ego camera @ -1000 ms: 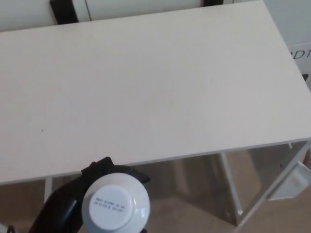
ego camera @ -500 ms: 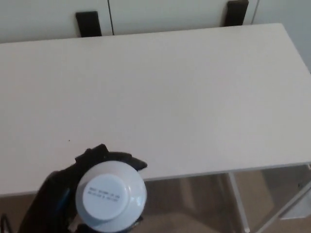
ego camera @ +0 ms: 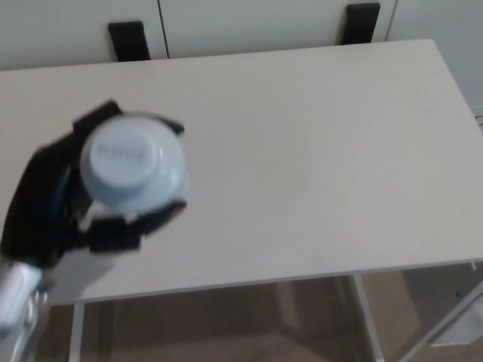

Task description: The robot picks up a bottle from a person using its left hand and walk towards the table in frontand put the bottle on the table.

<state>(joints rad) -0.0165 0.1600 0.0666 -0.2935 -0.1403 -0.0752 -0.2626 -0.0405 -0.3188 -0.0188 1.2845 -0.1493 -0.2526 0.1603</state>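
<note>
In the head view my left hand (ego camera: 68,200) is shut on the bottle (ego camera: 132,162), seen from above as a round white cap. Hand and bottle are blurred and hang over the left part of the white table (ego camera: 302,151). Whether the bottle's base touches the tabletop is hidden by the cap. My right hand does not show.
The table's near edge (ego camera: 302,277) runs across the lower picture, with white legs and brown floor (ego camera: 226,324) under it. Behind the table stand pale cabinet fronts with two black blocks (ego camera: 128,38) at their foot.
My left hand has carried the bottle up and forward, from below the near edge to over the left of the tabletop. The camera has shifted a little too.
</note>
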